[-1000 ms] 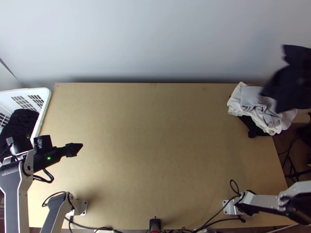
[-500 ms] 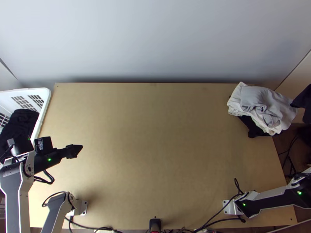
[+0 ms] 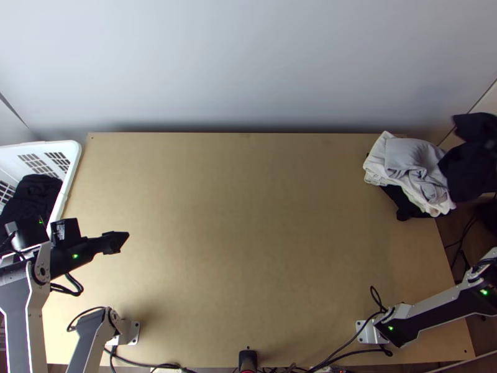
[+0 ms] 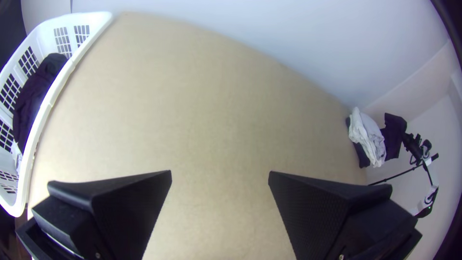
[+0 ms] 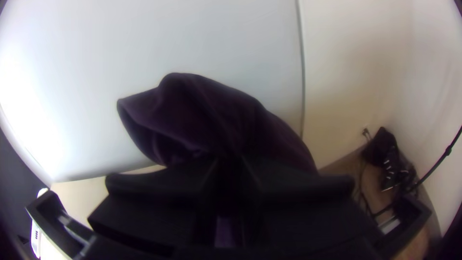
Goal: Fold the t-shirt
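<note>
Hanging clamped in the right gripper (image 5: 232, 166): dark t-shirt (image 5: 207, 118) | clothes pile (image 3: 407, 163): near, inward of that grip | left gripper (image 4: 220, 172): fingers apart, farther off

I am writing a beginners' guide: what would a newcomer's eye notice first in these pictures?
The dark cloth held by the right tool, beside the far right corner of the table, would probably draw the eye first. Next comes the pile of mostly pale cloth at that corner, then the white basket at the left edge.
</note>
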